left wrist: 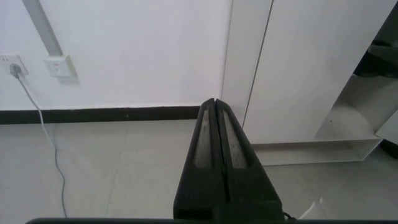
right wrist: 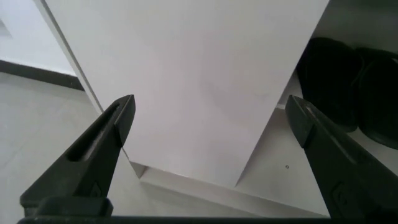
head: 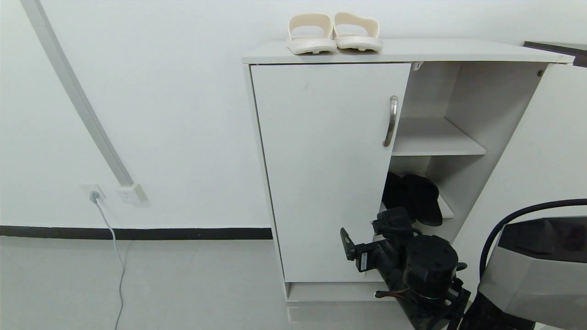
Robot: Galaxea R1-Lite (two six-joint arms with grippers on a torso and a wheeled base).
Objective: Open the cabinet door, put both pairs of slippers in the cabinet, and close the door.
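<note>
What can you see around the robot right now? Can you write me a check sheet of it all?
Surface: grey floor; the cabinet top carries one pair.
Job's things: cream slippers side by side on the cabinet top; black slippers on a lower shelf inside; right door swung open; left door shut.
Clutter: nothing seen.
Grippers: right gripper low in front of the left door's handle-side edge, jaws open, holding nothing; left gripper above the floor, jaws shut, empty.
Cables: grey cable hangs from a wall socket down to the floor.
Surroundings: white wall, black skirting, slanted conduit.
</note>
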